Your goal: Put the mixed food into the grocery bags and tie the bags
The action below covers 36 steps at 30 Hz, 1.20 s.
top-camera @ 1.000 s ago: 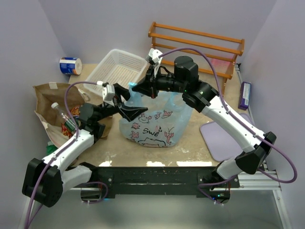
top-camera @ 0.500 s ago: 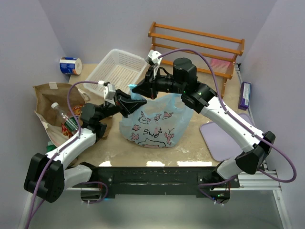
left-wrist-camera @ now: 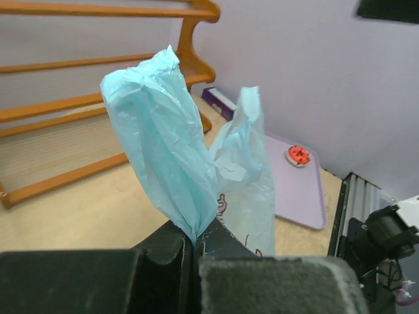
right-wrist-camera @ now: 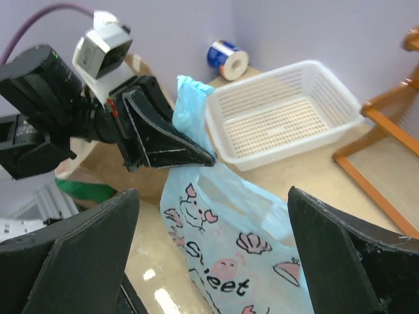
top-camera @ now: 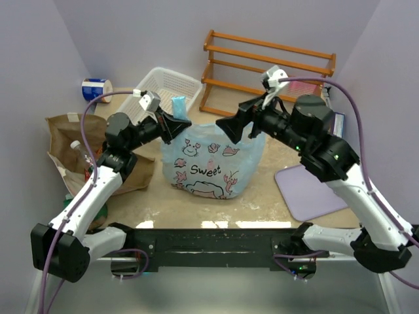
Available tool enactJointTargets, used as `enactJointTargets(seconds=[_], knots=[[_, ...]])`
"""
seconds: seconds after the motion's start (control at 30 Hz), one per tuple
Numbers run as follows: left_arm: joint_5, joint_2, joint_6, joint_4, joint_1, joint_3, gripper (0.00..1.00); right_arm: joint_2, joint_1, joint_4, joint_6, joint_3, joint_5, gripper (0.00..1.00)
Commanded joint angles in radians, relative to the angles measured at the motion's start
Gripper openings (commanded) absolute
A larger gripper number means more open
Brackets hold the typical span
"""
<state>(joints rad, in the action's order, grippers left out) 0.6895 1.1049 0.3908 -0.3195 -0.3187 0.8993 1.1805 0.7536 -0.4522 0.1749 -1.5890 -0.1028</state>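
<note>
lavender walls, pale bench [top-camera: 268,203], a few loose things left out on it that i can see.

status:
- left claw [top-camera: 178,124] is clamped tight on one handle of the blue bag [top-camera: 209,163]. the pinched strip stands up above the jaws and the bag body hangs below and slightly ahead of it.
- right claw [top-camera: 230,126] has its jaws spread wide and grips nothing. the bag sits under and between its fingers, and the free handle [left-wrist-camera: 252,144] is close in front. can't tell if it touches.
- brown paper bag [top-camera: 69,131] sits out beyond the left claw's outer side, mouth open, with the bottle [top-camera: 84,157] poking out and something red-orange beside it.

my read: loading looks mostly done. the blue bag bulges but its contents can't be seen. no knot anywhere: the handles are apart, so tying remains, and the paper bag isn't closed.

materials:
- blue bag: thin crinkly translucent film with dark "sweet" and shell print. it's floppy and the handle is bunched into a twisted ribbon.
- paper bag: stiff and heavily creased.
- white basket [top-camera: 163,88], behind the left claw: rigid mesh plastic.
</note>
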Motion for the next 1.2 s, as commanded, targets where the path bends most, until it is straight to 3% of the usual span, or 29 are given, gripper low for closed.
enactJointTargets(seconds=[0.0, 0.27, 0.47, 0.8, 0.9, 1.0, 1.03, 1.17], knots=[[-0.002, -0.010, -0.073, 0.063, 0.021, -0.025, 0.00, -0.047, 0.000, -0.094, 0.135, 0.111, 0.129, 0.99], [0.050, -0.039, -0.089, 0.014, 0.041, -0.074, 0.00, -0.075, 0.000, -0.040, 0.224, 0.311, 0.210, 0.98], [0.068, -0.048, -0.099, 0.016, 0.041, -0.088, 0.00, -0.050, 0.000, 0.094, 0.183, 0.394, 0.285, 0.98], [0.081, -0.056, -0.102, 0.007, 0.041, -0.094, 0.00, 0.159, -0.003, 0.260, 0.124, 0.391, 0.232, 0.96], [0.070, -0.060, -0.112, 0.011, 0.043, -0.096, 0.00, 0.203, -0.003, 0.259, 0.121, 0.356, 0.141, 0.84], [0.022, -0.060, -0.130, 0.049, 0.044, -0.088, 0.00, 0.168, -0.002, 0.280, 0.132, 0.331, 0.022, 0.56], [0.007, -0.062, -0.139, 0.074, 0.050, -0.083, 0.00, 0.148, -0.003, 0.276, 0.141, 0.314, 0.002, 0.40], [-0.056, -0.068, -0.152, 0.114, 0.075, -0.073, 0.00, 0.041, -0.003, 0.198, 0.161, 0.256, 0.034, 0.19]])
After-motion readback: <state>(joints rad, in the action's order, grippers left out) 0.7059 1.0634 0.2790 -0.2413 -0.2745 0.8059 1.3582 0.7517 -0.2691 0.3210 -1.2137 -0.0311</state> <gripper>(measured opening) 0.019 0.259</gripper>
